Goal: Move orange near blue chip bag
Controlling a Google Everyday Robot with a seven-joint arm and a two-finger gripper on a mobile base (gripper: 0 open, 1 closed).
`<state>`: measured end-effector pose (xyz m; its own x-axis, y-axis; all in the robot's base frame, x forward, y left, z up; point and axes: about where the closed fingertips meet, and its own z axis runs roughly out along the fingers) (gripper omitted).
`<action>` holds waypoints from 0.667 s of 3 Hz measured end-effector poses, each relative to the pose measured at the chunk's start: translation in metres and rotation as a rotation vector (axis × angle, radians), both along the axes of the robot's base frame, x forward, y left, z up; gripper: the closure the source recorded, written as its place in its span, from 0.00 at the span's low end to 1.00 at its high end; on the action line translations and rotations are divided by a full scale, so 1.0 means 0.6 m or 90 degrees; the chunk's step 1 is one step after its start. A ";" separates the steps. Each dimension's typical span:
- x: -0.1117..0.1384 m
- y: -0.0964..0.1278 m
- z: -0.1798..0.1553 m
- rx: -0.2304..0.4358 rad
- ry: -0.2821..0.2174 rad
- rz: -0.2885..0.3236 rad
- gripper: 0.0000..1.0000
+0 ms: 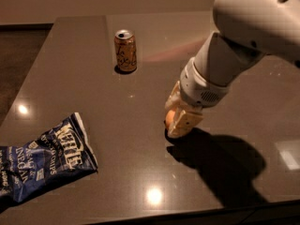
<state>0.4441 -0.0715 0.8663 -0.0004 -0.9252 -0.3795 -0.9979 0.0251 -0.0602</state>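
Note:
The orange lies on the dark table right of centre. It is almost wholly hidden by my gripper, and only a sliver of it shows at the gripper's left edge. My gripper is down at table height, right over the orange, with the white arm reaching in from the upper right. The blue chip bag, dark blue with white lettering, lies flat at the lower left, well apart from the orange.
A tan-gold soda can stands upright at the back, left of the arm. The table's front edge runs along the bottom. The arm casts a large shadow to the lower right.

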 end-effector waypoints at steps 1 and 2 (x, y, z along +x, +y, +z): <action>0.011 0.008 0.014 0.010 -0.001 -0.002 0.81; 0.020 0.067 0.051 0.062 -0.013 0.030 1.00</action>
<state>0.4558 -0.0311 0.8968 0.0505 -0.8828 -0.4670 -0.9967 -0.0149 -0.0796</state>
